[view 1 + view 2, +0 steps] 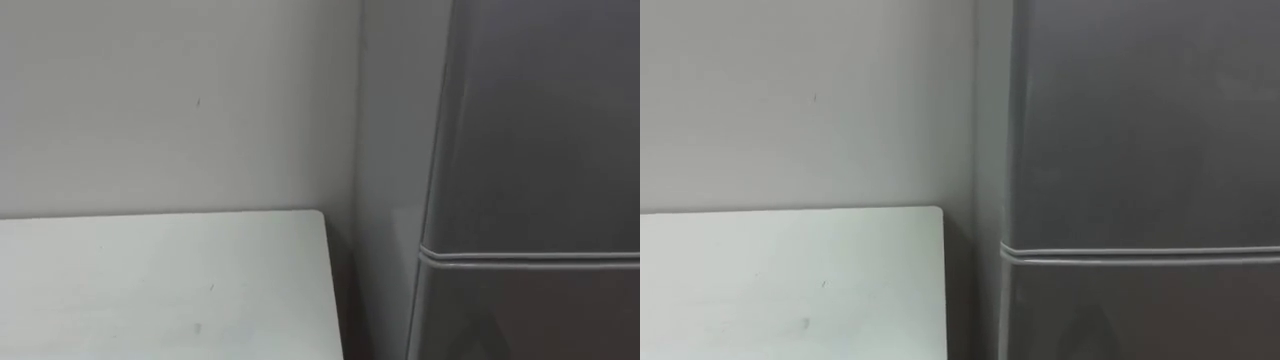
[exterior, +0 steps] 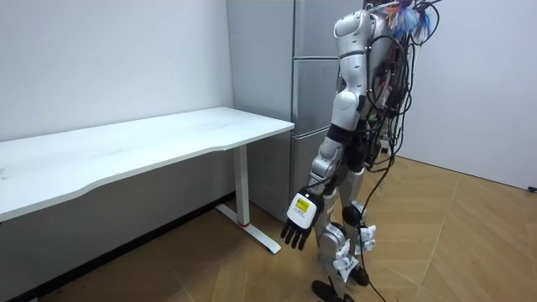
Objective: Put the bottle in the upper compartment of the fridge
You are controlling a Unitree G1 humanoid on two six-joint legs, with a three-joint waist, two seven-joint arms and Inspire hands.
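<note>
A Unitree G1 humanoid stands close before a grey fridge (image 1: 530, 130), with a white table (image 1: 160, 290) at its 9 o'clock against a pale wall (image 1: 180, 100). In the eye views the table corner lies at 7 o'clock and the fridge fills 3 o'clock. The upper door (image 1: 1140, 120) and the door below it are both closed, and the seam between them runs level.

The left hand (image 2: 300, 225) hangs by the thigh, its fingers loose and apart, holding nothing. Where the bottle is cannot be told. It may be behind the closed upper door, or somewhere beyond these views. The scene fits a bottle already shelved with the door shut again, and equally one not yet in hand.

Any work at the upper door would likely go best from this square, close stance. The door swing needs to stay clear of the table edge.

Count: one fridge, three doors, one table.
</note>
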